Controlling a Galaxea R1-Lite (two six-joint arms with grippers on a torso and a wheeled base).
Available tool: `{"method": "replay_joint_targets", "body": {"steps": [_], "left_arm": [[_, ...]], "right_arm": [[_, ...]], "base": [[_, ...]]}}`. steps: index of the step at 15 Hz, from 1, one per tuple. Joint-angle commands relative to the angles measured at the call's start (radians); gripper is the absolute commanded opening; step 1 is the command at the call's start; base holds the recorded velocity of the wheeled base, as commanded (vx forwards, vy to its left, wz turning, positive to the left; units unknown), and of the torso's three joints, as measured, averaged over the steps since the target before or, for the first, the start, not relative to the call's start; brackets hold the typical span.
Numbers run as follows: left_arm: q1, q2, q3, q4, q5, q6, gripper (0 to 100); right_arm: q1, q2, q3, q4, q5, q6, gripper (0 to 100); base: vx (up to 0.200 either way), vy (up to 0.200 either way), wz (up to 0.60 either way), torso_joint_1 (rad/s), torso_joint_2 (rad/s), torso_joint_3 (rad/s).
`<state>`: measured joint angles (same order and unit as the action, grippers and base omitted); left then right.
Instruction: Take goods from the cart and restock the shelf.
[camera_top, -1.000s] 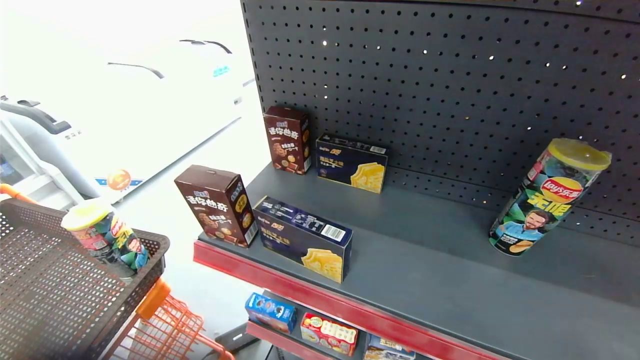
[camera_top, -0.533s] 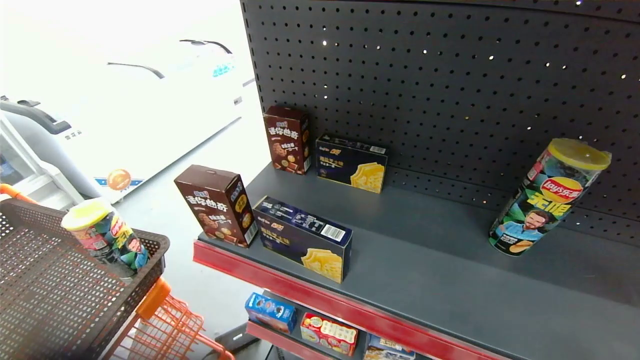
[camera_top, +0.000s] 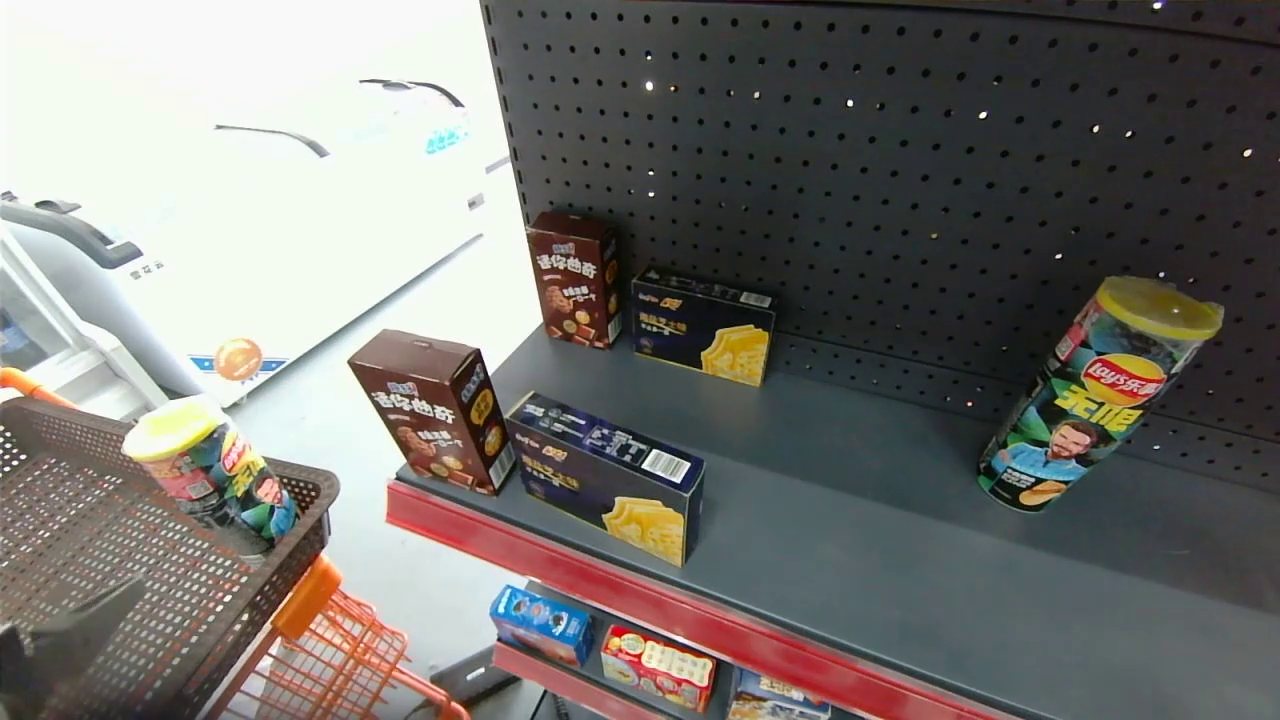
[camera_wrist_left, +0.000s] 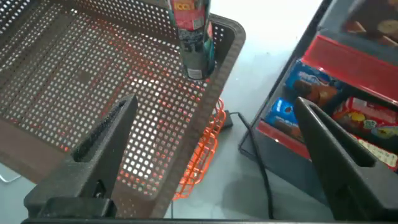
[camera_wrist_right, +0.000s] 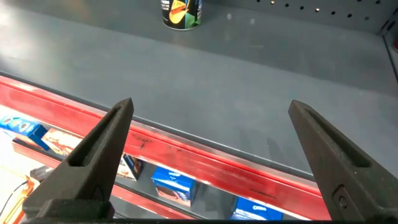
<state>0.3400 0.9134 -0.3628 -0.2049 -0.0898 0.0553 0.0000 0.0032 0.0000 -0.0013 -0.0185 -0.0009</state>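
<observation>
Chip can (camera_top: 205, 470) stands upright inside the cart basket (camera_top: 300, 545), in its corner. Your left claw (camera_wrist_left: 214, 104) hangs wide above that basket, near the can. Your right claw (camera_wrist_right: 211, 107), wide too, is well apart from it, over the shelf (camera_wrist_right: 249, 68).

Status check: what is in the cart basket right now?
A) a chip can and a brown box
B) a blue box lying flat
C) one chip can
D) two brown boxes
C: a single chip can stands upright in a corner of the basket, with only bare mesh around it.
</observation>
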Motion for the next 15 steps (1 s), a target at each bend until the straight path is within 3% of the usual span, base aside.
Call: {"method": "replay_joint_targets", "body": {"steps": [1, 3, 5, 6, 7, 10, 11, 13, 15], "left_arm": [[0.065, 0.309, 0.008, -0.185, -0.031, 0.014, 100], [0.059, 0.45, 0.056, -0.369, -0.031, 0.026, 100], [0.079, 0.596, 0.113, -0.617, -0.018, 0.086, 100], [0.074, 0.729, 0.14, -0.826, -0.013, 0.095, 100], [0.054, 0.786, 0.148, -0.936, -0.016, 0.084, 100], [0.033, 0.963, 0.134, -1.153, -0.011, 0.087, 100], [0.033, 0.97, 0.134, -1.163, -0.011, 0.087, 100], [0.028, 1.093, 0.076, -1.274, -0.011, 0.086, 100], [0.027, 1.145, 0.01, -1.285, -0.011, 0.083, 100]], "right_arm": [[0.0, 0.0, 0.0, 0.0, 0.0, -0.001, 100], [0.0, 0.0, 0.0, 0.0, 0.0, -0.001, 100], [0.0, 0.0, 0.0, 0.0, 0.0, -0.001, 100], [0.0, 0.0, 0.0, 0.0, 0.0, -0.001, 100], [0.0, 0.0, 0.0, 0.0, 0.0, -0.001, 100], [0.0, 0.0, 0.0, 0.0, 0.0, -0.001, 100], [0.0, 0.0, 0.0, 0.0, 0.0, -0.001, 100], [0.0, 0.001, 0.0, 0.0, 0.0, -0.001, 100], [0.0, 0.0, 0.0, 0.0, 0.0, -0.001, 100]], "base": [[0.0, 0.0, 0.0, 0.0, 0.0, 0.0], [0.0, 0.0, 0.0, 0.0, 0.0, 0.0], [0.0, 0.0, 0.0, 0.0, 0.0, 0.0], [0.0, 0.0, 0.0, 0.0, 0.0, 0.0], [0.0, 0.0, 0.0, 0.0, 0.0, 0.0], [0.0, 0.0, 0.0, 0.0, 0.0, 0.0], [0.0, 0.0, 0.0, 0.0, 0.0, 0.0], [0.0, 0.0, 0.0, 0.0, 0.0, 0.0], [0.0, 0.0, 0.0, 0.0, 0.0, 0.0]]}}
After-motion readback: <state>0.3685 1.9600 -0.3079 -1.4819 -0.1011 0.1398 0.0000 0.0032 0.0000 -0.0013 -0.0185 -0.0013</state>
